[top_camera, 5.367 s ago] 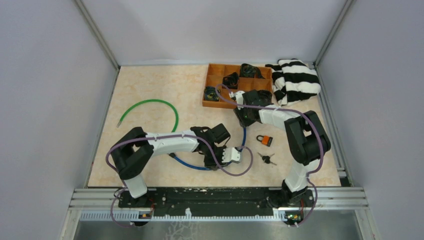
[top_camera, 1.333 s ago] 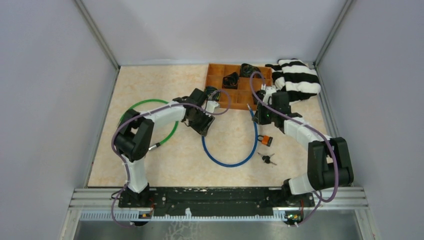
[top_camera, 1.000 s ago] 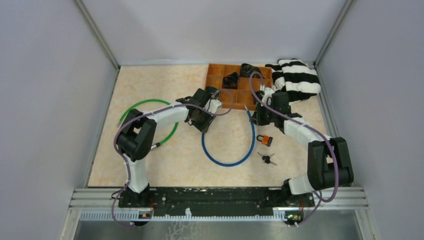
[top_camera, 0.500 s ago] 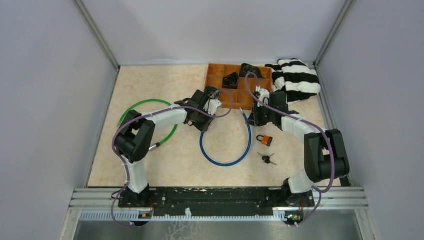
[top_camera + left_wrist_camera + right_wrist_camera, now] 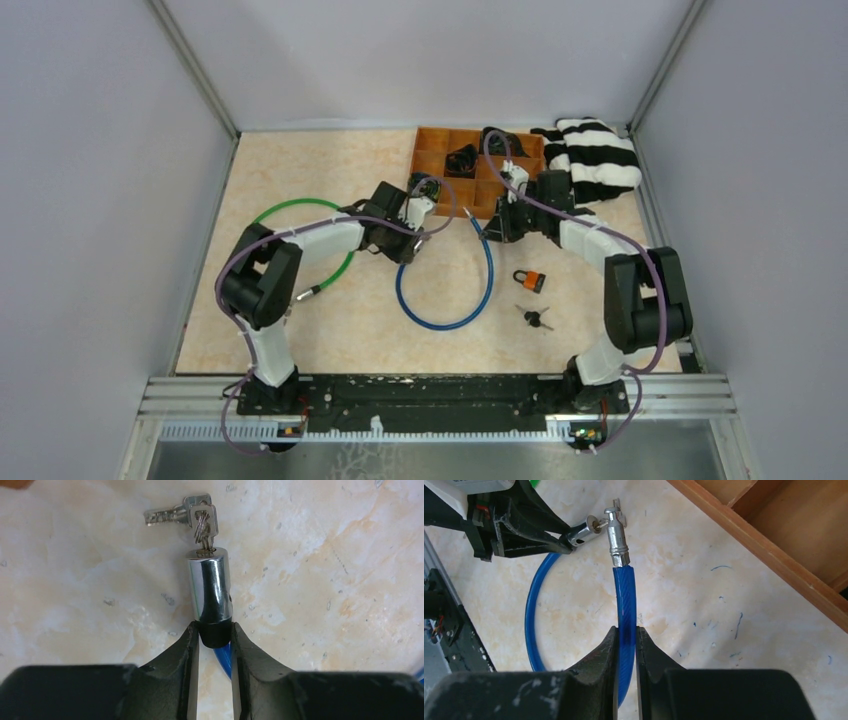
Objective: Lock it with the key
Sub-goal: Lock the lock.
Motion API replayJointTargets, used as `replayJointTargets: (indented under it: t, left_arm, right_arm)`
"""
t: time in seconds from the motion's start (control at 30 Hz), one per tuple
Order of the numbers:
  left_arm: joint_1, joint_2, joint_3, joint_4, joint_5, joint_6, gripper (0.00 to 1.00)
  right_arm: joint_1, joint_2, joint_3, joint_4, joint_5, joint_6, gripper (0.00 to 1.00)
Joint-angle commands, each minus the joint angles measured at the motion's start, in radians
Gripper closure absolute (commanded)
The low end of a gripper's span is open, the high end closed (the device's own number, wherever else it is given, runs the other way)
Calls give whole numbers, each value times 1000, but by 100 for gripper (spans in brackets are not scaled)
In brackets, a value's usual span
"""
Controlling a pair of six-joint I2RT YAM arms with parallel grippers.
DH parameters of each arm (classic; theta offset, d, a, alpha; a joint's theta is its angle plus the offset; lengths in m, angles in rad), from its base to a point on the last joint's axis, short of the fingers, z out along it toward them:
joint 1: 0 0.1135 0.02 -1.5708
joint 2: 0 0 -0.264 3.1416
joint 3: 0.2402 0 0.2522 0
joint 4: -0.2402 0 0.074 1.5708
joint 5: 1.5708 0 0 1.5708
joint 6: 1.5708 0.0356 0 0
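Note:
A blue cable lock [image 5: 440,322] lies in a loop on the table. My left gripper [image 5: 214,630] is shut on the black end of its chrome barrel [image 5: 210,587]. A bunch of keys [image 5: 192,516] hangs at the barrel's far end, one of them apparently in the keyhole. My right gripper [image 5: 626,632] is shut on the blue cable [image 5: 624,600] a little behind its metal pin end [image 5: 616,537]. In the right wrist view the pin sits close beside the barrel [image 5: 583,534], at an angle to it and not inserted.
An orange padlock [image 5: 531,281] and a second set of keys [image 5: 536,319] lie to the right of the loop. A green cable [image 5: 340,215] curves under the left arm. A wooden tray [image 5: 432,132] and a striped cloth [image 5: 595,160] are at the back.
The right gripper has carried the cable's pin end leftward to the barrel. The left gripper's jaws have narrowed onto the barrel and shifted slightly left. The loop has shifted left with them.

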Motion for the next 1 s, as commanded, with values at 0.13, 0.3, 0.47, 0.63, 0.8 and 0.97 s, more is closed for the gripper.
replayJointTargets:
  t: [0.13, 0.3, 0.47, 0.63, 0.8, 0.97]
  left_arm:
    - [16, -142, -108, 100, 34, -42, 100]
    - [25, -213, -159, 180, 23, -51, 100]
    - [32, -258, -184, 247, 21, -59, 100]
    - [33, -266, -183, 275, 18, -75, 100]
    - [32, -271, -187, 293, 19, -76, 100]
    - [31, -276, -190, 298, 25, -69, 100]
  right_arm:
    - [72, 27, 68, -1, -119, -60, 100]
    - [149, 54, 64, -1, -101, -95, 100]
    - [184, 115, 93, 0, -127, -93, 100]
    - [213, 141, 128, -24, -152, -117, 100]
    - [227, 163, 149, -34, -175, -116, 100]
    - [239, 180, 164, -37, -178, -112, 100]
